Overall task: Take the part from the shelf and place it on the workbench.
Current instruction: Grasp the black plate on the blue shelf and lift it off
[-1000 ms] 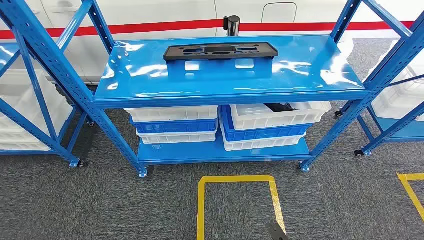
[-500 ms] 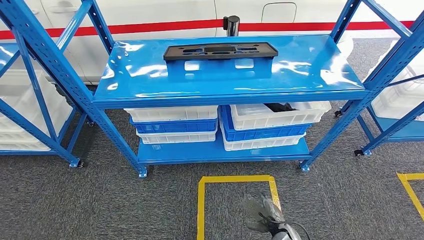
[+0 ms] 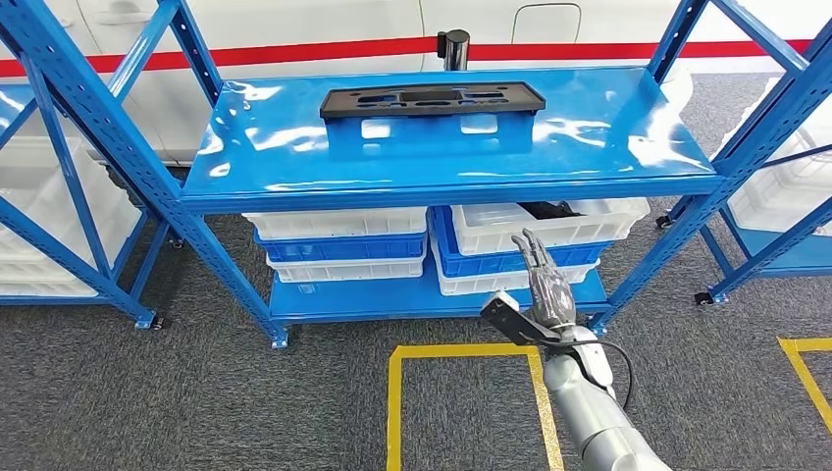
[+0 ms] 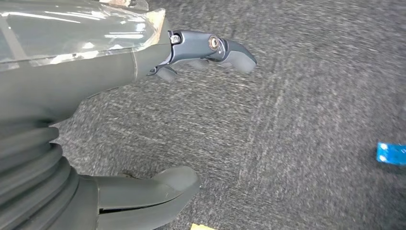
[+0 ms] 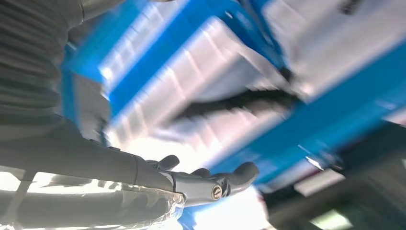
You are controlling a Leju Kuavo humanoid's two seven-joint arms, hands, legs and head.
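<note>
A long flat black part with cut-outs lies on the top board of the blue shelf, towards its back. My right hand is raised in front of the lower shelf level, fingers spread and pointing up, holding nothing; it is well below and in front of the part. In the right wrist view the right hand shows against blurred blue shelf and white crates. In the left wrist view my left hand hangs over grey carpet, thumb and fingers apart, with nothing in it.
Stacked white and blue crates fill the lower shelf; the right-hand crate holds a dark object. More blue racks stand at left and right. Yellow tape marks a square on the carpet. A black post stands behind.
My right arm has swung up from the picture's bottom edge, over the yellow square, to the height of the lower shelf. The part and shelf have not moved.
</note>
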